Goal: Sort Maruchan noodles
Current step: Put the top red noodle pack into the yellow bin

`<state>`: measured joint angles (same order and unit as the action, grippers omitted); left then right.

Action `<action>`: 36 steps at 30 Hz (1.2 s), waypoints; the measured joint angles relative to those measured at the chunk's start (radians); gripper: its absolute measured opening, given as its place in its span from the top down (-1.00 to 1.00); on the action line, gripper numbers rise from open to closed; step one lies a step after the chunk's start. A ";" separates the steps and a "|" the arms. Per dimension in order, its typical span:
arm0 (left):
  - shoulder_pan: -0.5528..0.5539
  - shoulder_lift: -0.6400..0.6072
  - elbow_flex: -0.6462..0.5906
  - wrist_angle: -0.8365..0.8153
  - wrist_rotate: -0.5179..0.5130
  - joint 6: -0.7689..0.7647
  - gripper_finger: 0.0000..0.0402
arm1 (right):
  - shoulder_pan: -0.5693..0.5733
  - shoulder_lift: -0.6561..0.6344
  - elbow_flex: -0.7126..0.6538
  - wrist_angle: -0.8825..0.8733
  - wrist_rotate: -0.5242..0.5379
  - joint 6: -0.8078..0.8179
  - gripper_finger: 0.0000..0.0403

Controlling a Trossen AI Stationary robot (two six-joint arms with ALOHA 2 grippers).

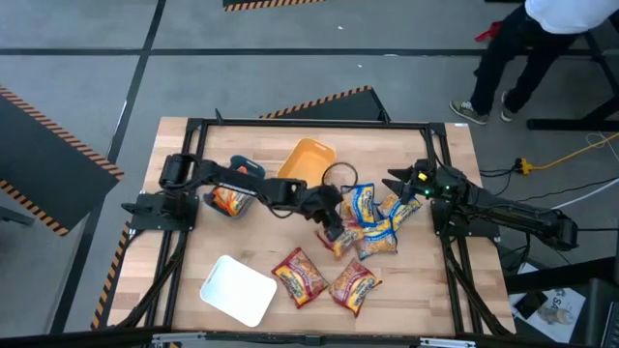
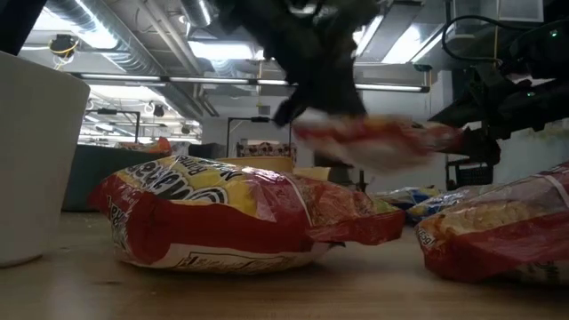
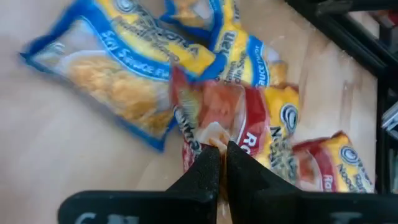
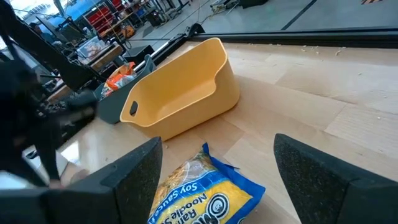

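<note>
My left gripper (image 1: 336, 235) is at the table's middle, shut on a red noodle packet (image 3: 230, 118). The packet (image 2: 378, 140) shows above the tabletop in the low view. Blue-and-yellow packets (image 1: 372, 220) lie in a loose heap just right of it. Two more red packets (image 1: 301, 276) (image 1: 355, 286) lie flat near the front edge. Another packet (image 1: 228, 201) sits in a dark tray at the left. My right gripper (image 4: 217, 144) waits open at the right (image 1: 401, 184), over a blue-and-yellow packet (image 4: 208, 196) and touching nothing. My left gripper pinches the red packet's near edge (image 3: 210, 138) between its two shut fingers (image 3: 205, 171). The fingers slant down from the table's left. The packet reaches out beyond the fingertips, lifted clear of the table and roughly level (image 2: 378, 140).
A yellow-orange tray (image 1: 308, 160) stands at the far middle and a white tray (image 1: 237, 290) at the near left. Black frame rails (image 1: 309, 124) border the table. A person (image 1: 542, 39) stands beyond the far right corner.
</note>
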<state>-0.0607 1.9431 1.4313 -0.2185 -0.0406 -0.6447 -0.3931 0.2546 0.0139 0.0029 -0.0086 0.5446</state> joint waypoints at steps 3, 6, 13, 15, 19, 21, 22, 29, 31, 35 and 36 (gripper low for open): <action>0.015 -0.033 0.041 -0.044 -0.027 0.003 0.99 | 0.000 0.006 0.000 0.000 0.001 0.000 -0.46; 0.037 -0.054 0.066 -0.069 -0.049 0.009 0.99 | 0.000 0.016 0.000 0.000 0.000 0.001 -0.46; 0.095 -0.137 0.083 -0.218 -0.139 0.053 0.99 | 0.000 0.038 0.000 0.000 0.000 0.006 -0.46; 0.113 -0.158 0.079 -0.283 -0.152 0.062 0.99 | 0.000 0.039 0.000 0.000 0.000 0.007 -0.46; 0.153 -0.193 0.079 -0.346 -0.187 0.079 0.99 | 0.000 0.051 0.000 0.000 0.000 0.008 -0.46; 0.175 -0.198 0.084 -0.342 -0.216 0.078 0.99 | 0.000 0.058 0.000 0.000 0.000 0.008 -0.46; 0.187 -0.202 0.081 -0.372 -0.226 0.078 0.99 | 0.000 0.058 0.000 0.001 -0.001 0.008 -0.46; 0.279 -0.201 0.076 -0.464 -0.273 0.044 0.99 | 0.000 0.064 0.000 0.001 -0.002 0.008 -0.46; 0.302 -0.200 0.060 -0.464 -0.267 0.042 0.99 | 0.000 0.064 0.000 0.001 -0.002 0.008 -0.46; 0.336 -0.200 0.025 -0.424 -0.256 0.019 0.99 | 0.000 0.064 0.000 0.001 -0.001 0.008 -0.46; 0.342 -0.200 0.011 -0.418 -0.256 0.016 0.99 | 0.000 0.064 0.000 0.001 -0.001 0.008 -0.46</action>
<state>0.2809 1.7435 1.4428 -0.6369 -0.2966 -0.6282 -0.3931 0.3187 0.0139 0.0036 -0.0100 0.5522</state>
